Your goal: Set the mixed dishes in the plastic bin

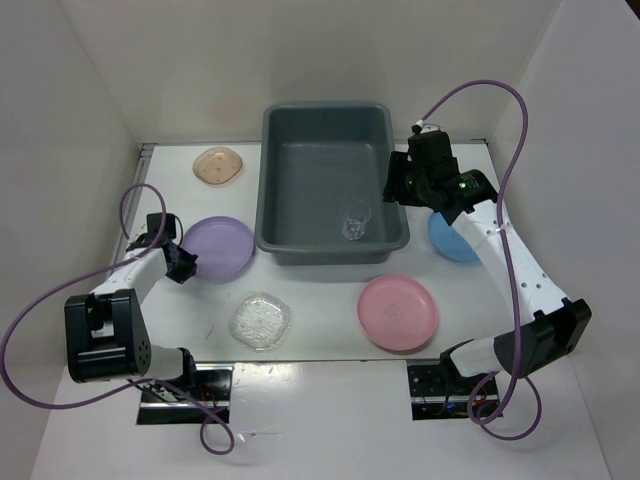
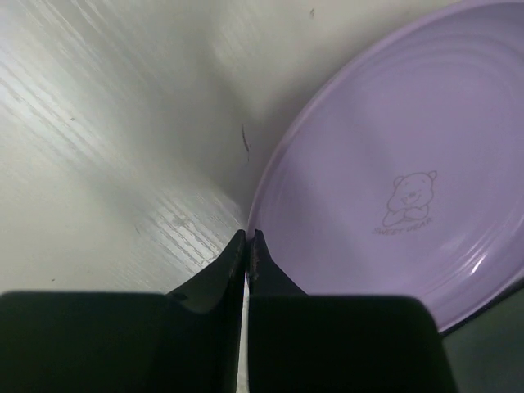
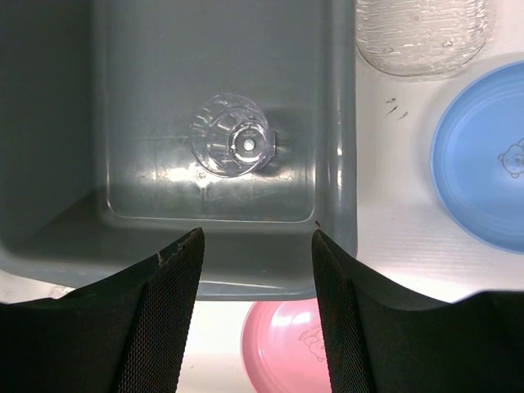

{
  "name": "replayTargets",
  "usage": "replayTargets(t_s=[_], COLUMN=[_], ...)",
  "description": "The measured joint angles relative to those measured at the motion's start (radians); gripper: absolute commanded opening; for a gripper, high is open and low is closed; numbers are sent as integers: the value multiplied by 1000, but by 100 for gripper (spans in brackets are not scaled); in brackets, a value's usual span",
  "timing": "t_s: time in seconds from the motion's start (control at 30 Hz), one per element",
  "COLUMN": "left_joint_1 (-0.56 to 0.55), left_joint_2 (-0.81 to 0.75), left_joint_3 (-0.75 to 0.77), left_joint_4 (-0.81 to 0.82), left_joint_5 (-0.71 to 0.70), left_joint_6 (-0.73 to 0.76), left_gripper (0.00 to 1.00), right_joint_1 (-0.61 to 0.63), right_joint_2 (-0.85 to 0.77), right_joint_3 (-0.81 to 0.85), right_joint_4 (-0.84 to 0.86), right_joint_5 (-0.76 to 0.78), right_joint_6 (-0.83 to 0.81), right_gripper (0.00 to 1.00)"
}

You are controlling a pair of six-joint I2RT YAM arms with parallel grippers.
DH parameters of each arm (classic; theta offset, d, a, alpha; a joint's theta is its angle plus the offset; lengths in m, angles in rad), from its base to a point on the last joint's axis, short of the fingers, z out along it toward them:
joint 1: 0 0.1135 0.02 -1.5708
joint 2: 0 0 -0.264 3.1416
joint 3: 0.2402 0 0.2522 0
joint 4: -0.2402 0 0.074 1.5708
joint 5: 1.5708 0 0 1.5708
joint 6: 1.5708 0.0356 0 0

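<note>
The dark grey plastic bin (image 1: 268, 180) stands at the back middle, with a clear plastic cup (image 1: 354, 222) upright inside near its front right corner. My right gripper (image 1: 395, 190) hovers open and empty over the bin's right side; in its wrist view (image 3: 258, 237) the cup (image 3: 230, 146) lies below it. My left gripper (image 1: 183, 266) is shut, with its tips (image 2: 248, 236) at the left rim of the lilac plate (image 2: 393, 164), which lies flat on the table (image 1: 222, 247).
A peach dish (image 1: 218, 166) sits left of the bin. A clear textured dish (image 1: 260, 320) and a pink plate (image 1: 397, 312) lie in front. A blue plate (image 1: 450, 243) lies right of the bin, partly under my right arm. Another clear dish (image 3: 422, 33) shows beside it.
</note>
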Motion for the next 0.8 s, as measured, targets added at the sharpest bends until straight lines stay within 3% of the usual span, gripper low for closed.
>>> replayTargets(t_s=[0.1, 0.43, 0.67, 0.8], left_joint_1=[0, -1, -60, -113], left_joint_2=[-14, -129, -97, -25], left_joint_3=[69, 496, 789, 905], left_joint_4=[-72, -254, -233, -122], left_joint_5=[-40, -169, 48, 222], left_joint_6=[8, 119, 230, 242], left_gripper=[0, 0, 0, 0], right_joint_1=[0, 0, 0, 0], right_joint_2=[0, 0, -9, -37], right_joint_3=[0, 0, -15, -41], right_joint_4=[-3, -1, 8, 13], right_joint_5=[-1, -32, -42, -44], right_joint_6=[0, 1, 1, 18], right_gripper=[61, 61, 65, 76])
